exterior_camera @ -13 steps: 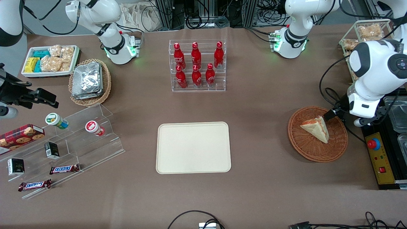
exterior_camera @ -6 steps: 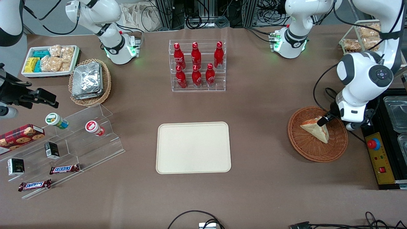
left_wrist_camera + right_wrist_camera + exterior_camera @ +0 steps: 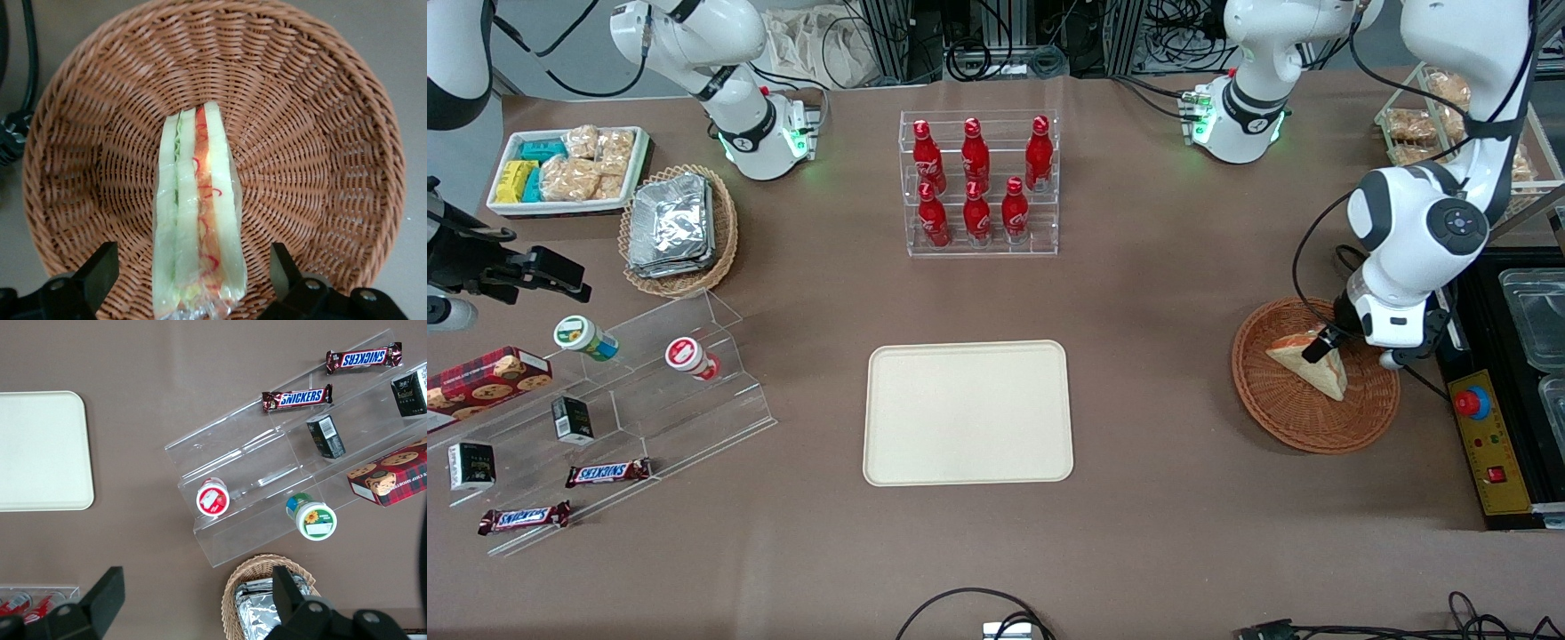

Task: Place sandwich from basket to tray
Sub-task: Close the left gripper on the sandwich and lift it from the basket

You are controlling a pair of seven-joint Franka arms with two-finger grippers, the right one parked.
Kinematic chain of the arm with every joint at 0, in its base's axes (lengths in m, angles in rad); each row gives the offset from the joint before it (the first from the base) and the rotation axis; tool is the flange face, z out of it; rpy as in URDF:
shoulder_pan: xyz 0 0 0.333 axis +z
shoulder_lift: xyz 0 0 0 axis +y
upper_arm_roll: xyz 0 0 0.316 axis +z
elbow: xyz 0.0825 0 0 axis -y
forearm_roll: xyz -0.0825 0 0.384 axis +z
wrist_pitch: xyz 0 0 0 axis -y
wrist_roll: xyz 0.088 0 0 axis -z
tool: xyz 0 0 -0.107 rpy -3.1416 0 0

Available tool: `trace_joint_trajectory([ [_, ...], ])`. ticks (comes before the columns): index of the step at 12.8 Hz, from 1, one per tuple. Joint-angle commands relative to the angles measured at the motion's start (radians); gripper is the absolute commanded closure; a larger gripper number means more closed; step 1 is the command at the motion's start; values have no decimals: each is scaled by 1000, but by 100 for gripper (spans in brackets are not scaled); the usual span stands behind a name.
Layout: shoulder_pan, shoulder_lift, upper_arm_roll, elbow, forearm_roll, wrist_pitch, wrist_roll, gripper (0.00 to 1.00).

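The small triangular sandwich point(image 3: 1309, 363) of pale white bread, with orange-red and green filling along its cut edge, lies in the round reddish-brown woven wicker basket point(image 3: 1314, 375), wrapped in clear film. The basket sits on the brown counter point(image 3: 1156, 293) toward the working arm's end, near that short edge and about midway between the two long edges.

The left arm's claw point(image 3: 192, 280) hangs just above the sandwich's broad end, over the basket. Its two black fingers point(image 3: 100, 270) are spread wide, one on each side of the wedge, with a gap between each and the bread, and it grips nothing.

The flat cream-beige rectangular tray point(image 3: 967, 412) with rounded corners and a low rim lies near the middle of the counter, well apart from the basket, closer to the front camera than the clear acrylic rack of red bottles point(image 3: 980, 182).
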Motion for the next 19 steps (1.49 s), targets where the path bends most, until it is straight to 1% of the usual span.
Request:
trace_joint_trajectory([
  [1, 3, 21, -7, -38, -5, 82, -23, 0],
  [5, 4, 42, -7, -38, -5, 106, -24, 1],
  [7, 6, 54, -5, -37, -5, 119, -24, 8],
  [8, 6, 61, -5, -38, -5, 130, -24, 18],
  [9, 7, 62, -5, -38, -5, 132, -24, 45],
  [10, 7, 61, -5, -37, -5, 132, -26, 65],
  [11, 7, 59, -5, -35, -5, 132, -47, 71],
  [13, 4, 47, -5, -34, -1, 130, -49, 71],
  [15, 1, 9, -7, -32, 9, 115, -31, 71],
  [19, 0, -92, -10, -27, 10, 18, 139, 71],
])
